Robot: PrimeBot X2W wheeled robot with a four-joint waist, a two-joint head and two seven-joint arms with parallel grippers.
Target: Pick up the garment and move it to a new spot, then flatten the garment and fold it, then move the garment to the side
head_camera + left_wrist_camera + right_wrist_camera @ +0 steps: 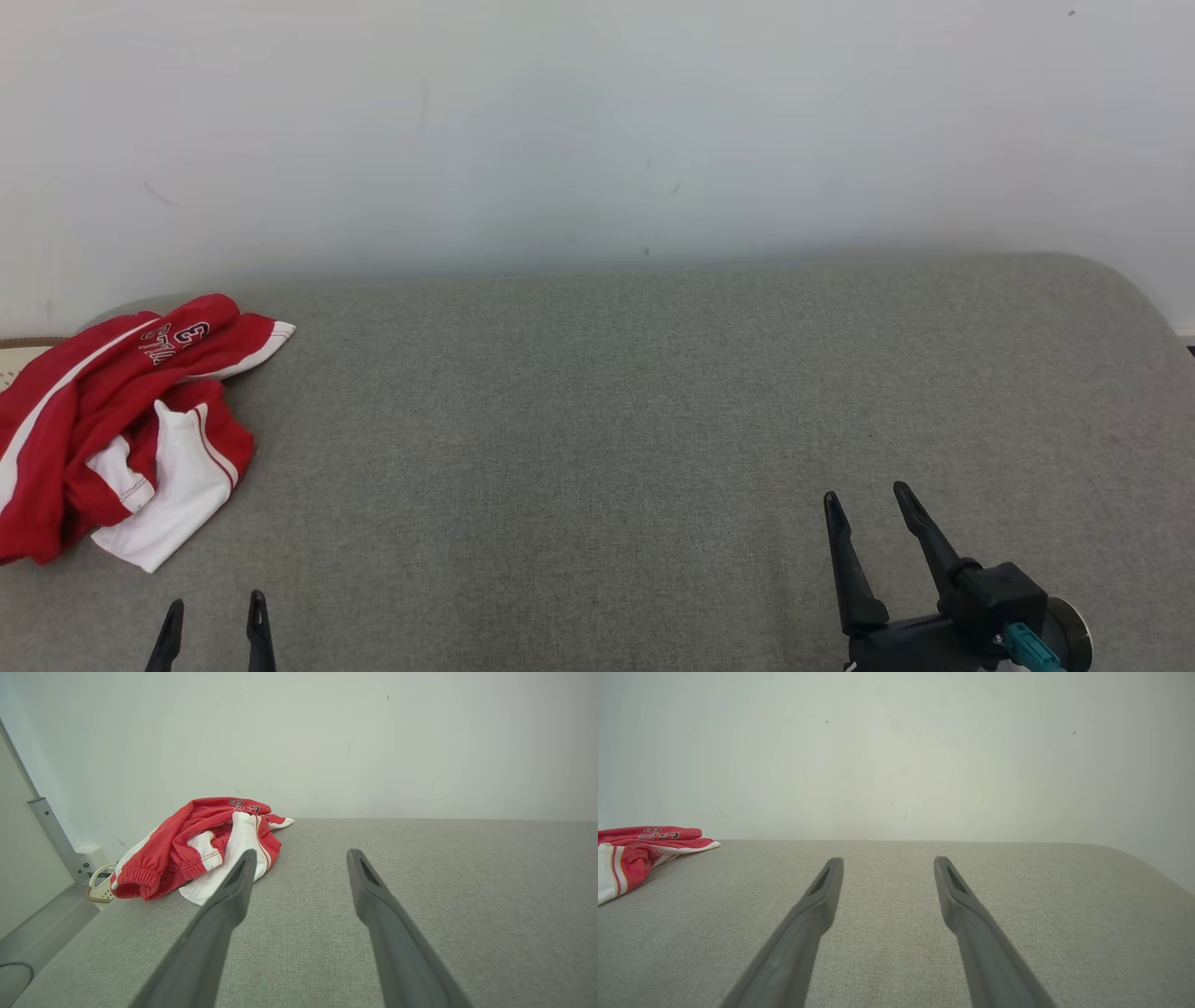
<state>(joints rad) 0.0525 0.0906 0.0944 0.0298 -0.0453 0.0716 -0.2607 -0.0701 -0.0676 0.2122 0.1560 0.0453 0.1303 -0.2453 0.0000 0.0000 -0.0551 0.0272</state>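
Note:
A red and white garment (pixel 121 425) lies crumpled at the far left of the grey padded table (pixel 607 420), partly over its left edge. My left gripper (pixel 215 602) stands open at the bottom left, nearer me than the garment and apart from it. In the left wrist view the garment (pixel 201 847) lies ahead and to the left of the open left gripper (pixel 301 855). My right gripper (pixel 868 495) is open at the lower right with nothing between its fingers. In the right wrist view the garment (pixel 640 851) shows at the left edge, far from the right gripper (pixel 887 861).
A white wall (pixel 597 121) runs along the table's far edge. The table's far right corner (pixel 1120 280) is rounded. Left of the table, the left wrist view shows a metal post (pixel 51 830) and a pale basket.

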